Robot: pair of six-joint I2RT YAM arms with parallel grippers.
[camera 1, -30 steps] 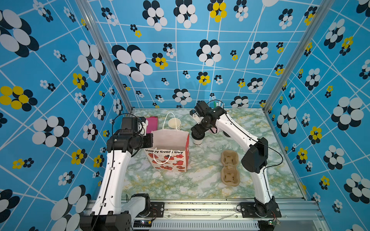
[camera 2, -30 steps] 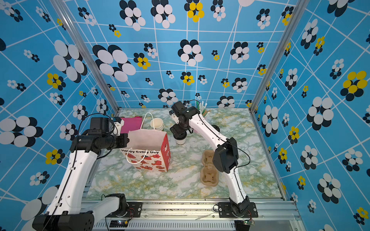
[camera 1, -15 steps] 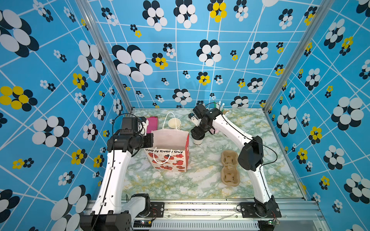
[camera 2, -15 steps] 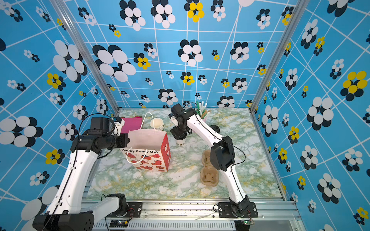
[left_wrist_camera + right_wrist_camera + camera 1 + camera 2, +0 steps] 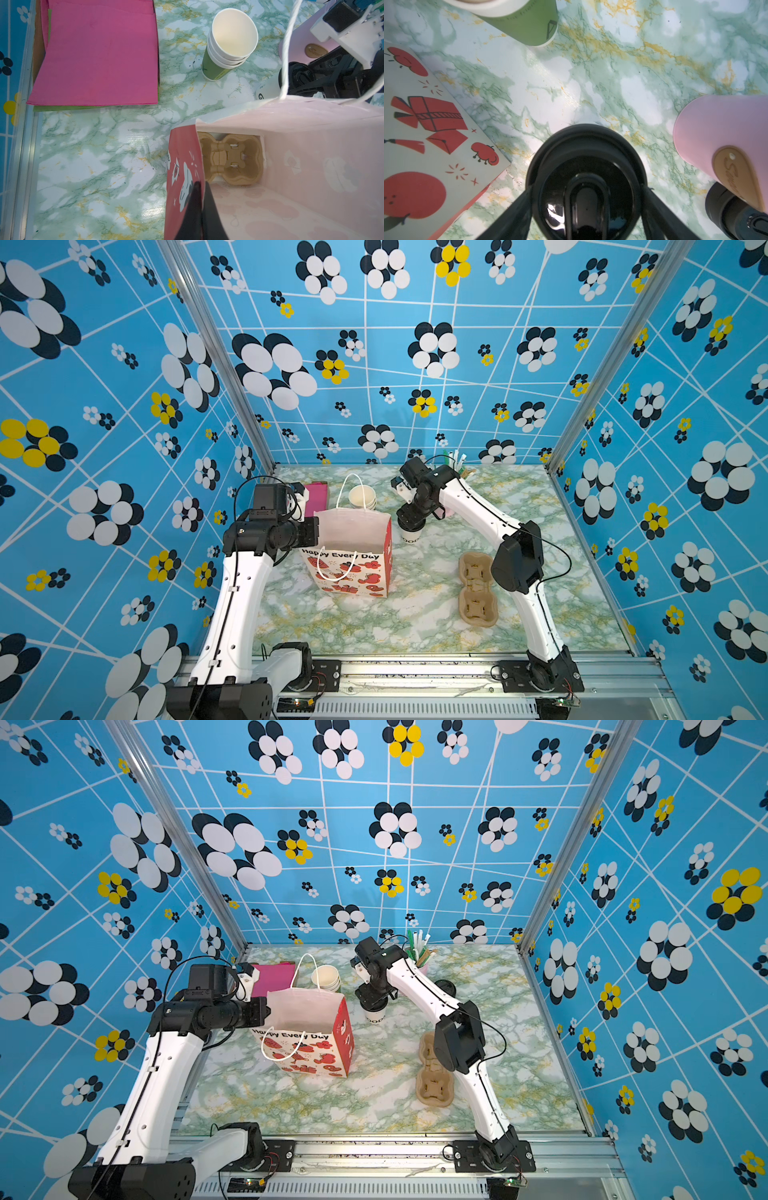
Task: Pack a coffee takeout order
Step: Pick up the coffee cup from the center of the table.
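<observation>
Left hand (image 5: 200,204) pinches the rim of the gift bag (image 5: 349,572); right hand (image 5: 587,187) straddles the black-lidded paper cup (image 5: 410,537), grip unclear.

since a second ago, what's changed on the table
The right gripper came down a little over the lidded cup, its fingers now flanking the black lid; whether it grips yet is unclear. The right arm's elbow swung slightly towards the paper bag. Unchanged: the left gripper stays pinched on the bag's edge; the cup holder and cup stack have not moved.
</observation>
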